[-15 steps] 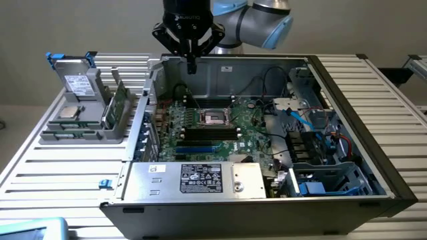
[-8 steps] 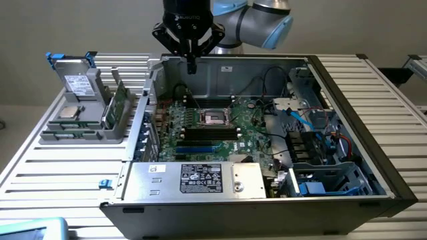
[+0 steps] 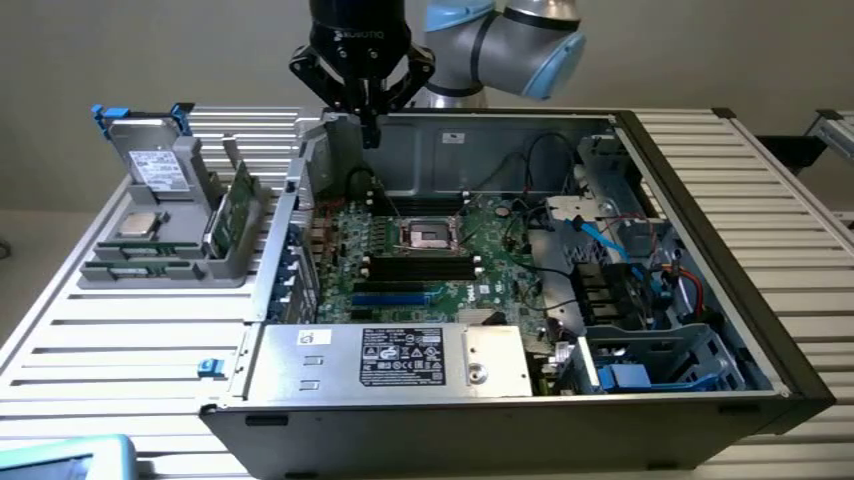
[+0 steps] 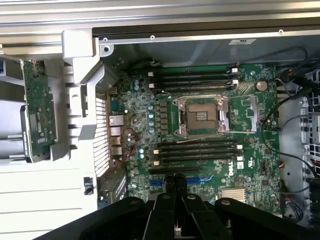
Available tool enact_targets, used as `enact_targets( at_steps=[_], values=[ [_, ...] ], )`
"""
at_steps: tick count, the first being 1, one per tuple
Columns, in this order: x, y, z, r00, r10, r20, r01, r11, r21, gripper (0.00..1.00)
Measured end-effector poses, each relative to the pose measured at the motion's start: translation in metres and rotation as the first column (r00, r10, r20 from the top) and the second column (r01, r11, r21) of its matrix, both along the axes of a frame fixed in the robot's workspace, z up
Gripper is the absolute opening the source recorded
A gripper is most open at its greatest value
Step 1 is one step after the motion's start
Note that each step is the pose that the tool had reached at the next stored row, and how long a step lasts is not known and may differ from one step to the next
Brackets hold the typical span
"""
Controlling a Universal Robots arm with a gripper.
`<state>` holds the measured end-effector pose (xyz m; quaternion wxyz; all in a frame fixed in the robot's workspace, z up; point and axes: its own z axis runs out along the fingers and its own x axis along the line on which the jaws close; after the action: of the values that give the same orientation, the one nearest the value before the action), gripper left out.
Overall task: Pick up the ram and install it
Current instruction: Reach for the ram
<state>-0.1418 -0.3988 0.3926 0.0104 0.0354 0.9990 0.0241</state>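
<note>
The ram point(image 3: 235, 210) is a slim green stick standing on edge in a grey holder point(image 3: 160, 272) on the exterior view's left, outside the computer case. In the wrist view the ram point(image 4: 38, 107) lies beyond the case wall. My gripper point(image 3: 370, 132) hangs above the rear left corner of the open case, shut, with nothing between its fingers. The wrist view has the gripper point(image 4: 175, 184) over the green motherboard point(image 4: 140, 125), near the black memory slots point(image 4: 197, 150). The gripper is well apart from the ram.
The holder also carries a grey drive box point(image 3: 154, 165) and a square silver processor chip point(image 3: 138, 222). Inside the case are the empty processor socket point(image 3: 434, 235), cables point(image 3: 601, 250) on the exterior view's right, and a metal power supply point(image 3: 387, 360) at the front.
</note>
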Motion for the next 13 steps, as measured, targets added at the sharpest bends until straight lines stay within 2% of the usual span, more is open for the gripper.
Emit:
enact_targets(
  at_steps=[6, 13],
  values=[
    [-0.025, 0.0, -0.0001, 1.0, 0.0, -0.0004, 0.0, 1.0, -0.0001, 0.11],
    [-0.054, 0.0, -0.0004, 1.0, 0.001, -0.0037, -0.001, 1.0, -0.0001, 0.11]
  ],
)
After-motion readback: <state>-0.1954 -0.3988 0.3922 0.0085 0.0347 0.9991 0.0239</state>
